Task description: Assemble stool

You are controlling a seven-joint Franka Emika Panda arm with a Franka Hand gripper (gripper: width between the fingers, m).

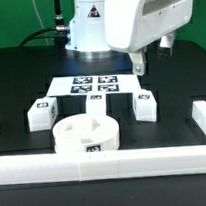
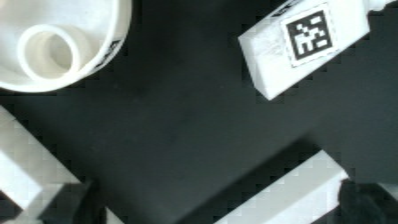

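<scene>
gripper (image 1: pixel 138 62): jaws spread wide, nothing between them, holding nothing; hangs off the table (image 1: pixel 19 77), touching no part
arm (image 1: pixel 135 23): big white body fills the upper middle and the exterior view's right, hiding the back of the scene
seat (image 1: pixel 86 135): round rimmed disc, flat on the table, front centre, just behind the front rail (image 1: pixel 106 167); in the wrist view (image 2: pixel 54 45) cut off by the frame corner
right leg (image 1: pixel 143 104): short white block with a tag, on the table below the gripper, apart from it; near the seat, not touching; wrist view shows its tagged face (image 2: pixel 302 45)
left leg (image 1: pixel 40 114): white tagged block toward the exterior view's left of the seat, apart from it
marker board (image 1: pixel 95 86): flat behind the seat, between the two legs
in the way: nothing between gripper and right leg; seat and marker board sit close on one side
edges: front rail runs along the whole near side; right rail (image 1: pixel 203 121) closes the exterior view's right; small white piece at the far left edge, cannot tell what
open room: bare black table between right leg and right rail, and beyond the left leg
</scene>
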